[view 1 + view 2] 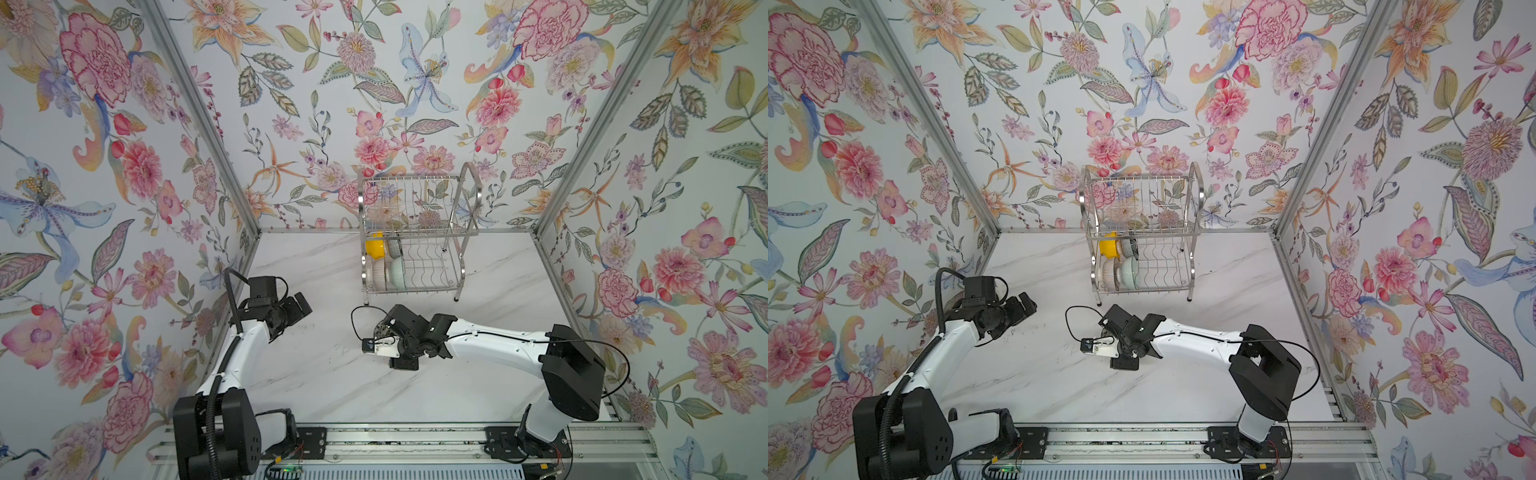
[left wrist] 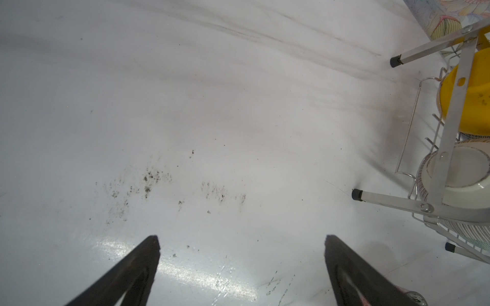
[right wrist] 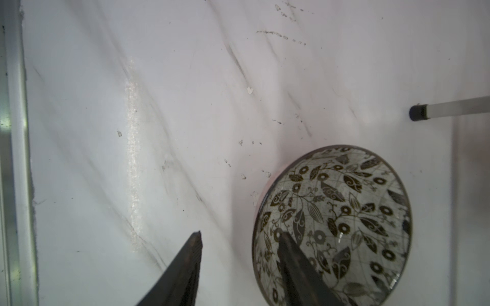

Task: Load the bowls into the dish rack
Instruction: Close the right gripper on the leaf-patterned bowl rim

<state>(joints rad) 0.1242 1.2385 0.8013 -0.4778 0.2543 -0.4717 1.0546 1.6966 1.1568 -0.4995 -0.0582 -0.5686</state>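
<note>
Now straddling rim of leaf-speckled bowl (image 3: pixel 344 212) at counter's middle with right gripper (image 3: pixel 240 235), jaws apart; next needs pinching, lifting into dish rack (image 1: pixel 415 203). Left gripper (image 2: pixel 241 236) spread wide, empty.

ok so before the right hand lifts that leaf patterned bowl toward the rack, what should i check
1. Right hand straddles the rim of the leaf-speckled bowl: ok.
2. Grip clamped on the rim: not ok, the outer finger stands apart from the bowl's wall.
3. Inner finger touching the bowl: cannot tell.
4. Free slots in the dish rack, lower tier, right of the pale green bowl: ok.
5. Left hand open, empty, clear of the line from bowl to rack: ok.
</note>
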